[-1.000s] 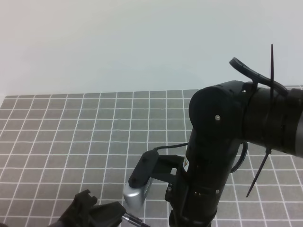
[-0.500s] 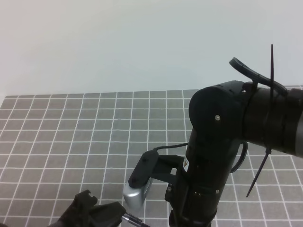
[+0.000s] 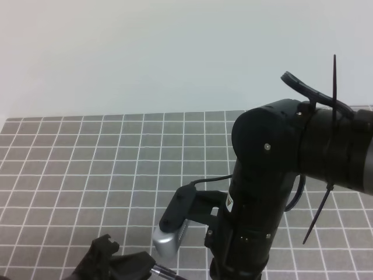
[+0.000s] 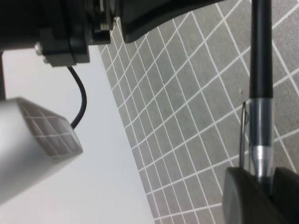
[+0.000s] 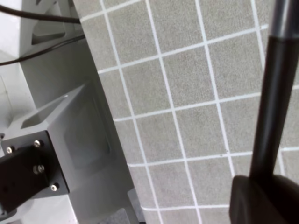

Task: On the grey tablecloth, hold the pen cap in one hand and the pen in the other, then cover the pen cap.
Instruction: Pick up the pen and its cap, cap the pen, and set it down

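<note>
Lower right of each wrist view: the right gripper (image 5: 261, 198) clamps the pen (image 5: 273, 107); the left gripper (image 4: 254, 198) pinches its silvery end (image 4: 260, 135) (grip tightness unclear), so loosening early could drop it.

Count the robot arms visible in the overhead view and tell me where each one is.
2. The right arm fills the right side, its gripper hidden below the frame. The left gripper pokes in at the bottom left, a silvery pen end at its tip.
</note>
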